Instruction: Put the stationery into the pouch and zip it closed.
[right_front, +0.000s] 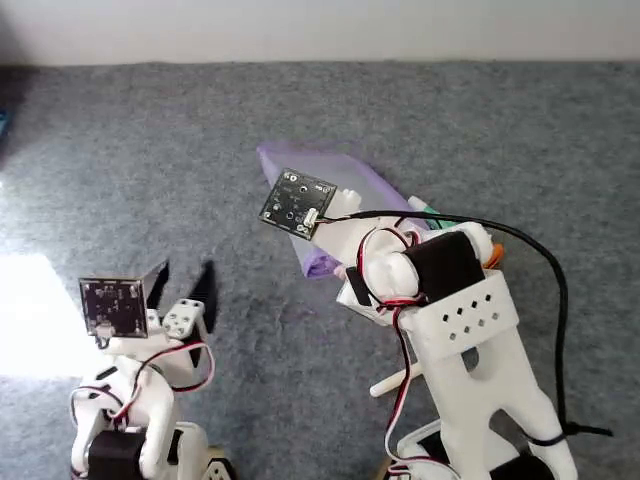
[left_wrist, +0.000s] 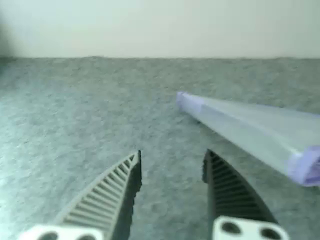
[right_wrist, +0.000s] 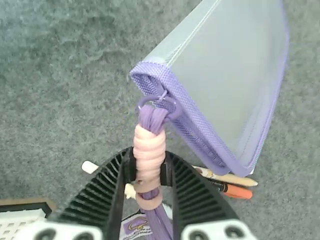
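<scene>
The translucent pouch (right_wrist: 227, 85) with purple trim lies near the middle of the grey mat, partly under the right arm in the high view (right_front: 345, 172). My right gripper (right_wrist: 149, 156) is shut on the pouch's zipper pull (right_wrist: 149, 150), a purple cord with a pink wrap, at the pouch's corner. A wooden pencil (right_wrist: 227, 177) and an orange pen (right_wrist: 236, 190) lie on the mat beside the pouch's zipper edge. My left gripper (left_wrist: 172, 172) is open and holds nothing, low over the mat (right_front: 185, 288), well short of the pouch (left_wrist: 250, 127).
A green pen tip (right_front: 421, 206) and an orange one (right_front: 493, 256) peek out beside the right arm. A small white object (right_wrist: 89, 166) lies near the right gripper. A pale wall (right_front: 320, 30) borders the mat's far edge.
</scene>
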